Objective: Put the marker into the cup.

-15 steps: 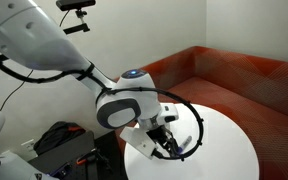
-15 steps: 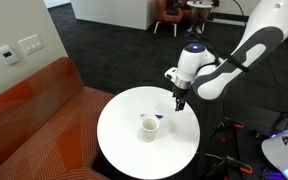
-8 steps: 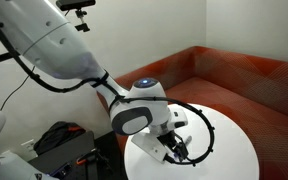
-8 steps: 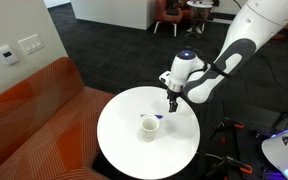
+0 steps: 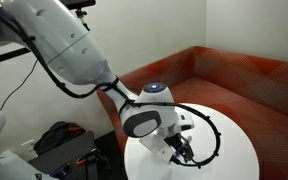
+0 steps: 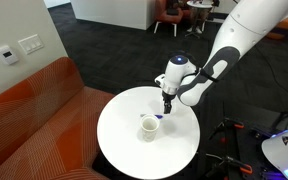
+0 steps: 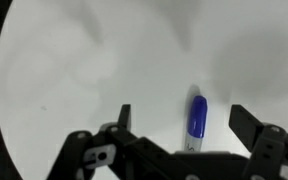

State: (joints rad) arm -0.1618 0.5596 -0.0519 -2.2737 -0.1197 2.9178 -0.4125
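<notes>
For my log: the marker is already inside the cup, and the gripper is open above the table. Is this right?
Not quite: the marker lies on the table, outside the cup, as the wrist view shows. The gripper is open above the table.

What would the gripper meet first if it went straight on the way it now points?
Most likely the bare table top beside the marker: in the wrist view the marker lies on the white table between the fingers of the open gripper, off-centre. Depth is unclear.
</notes>
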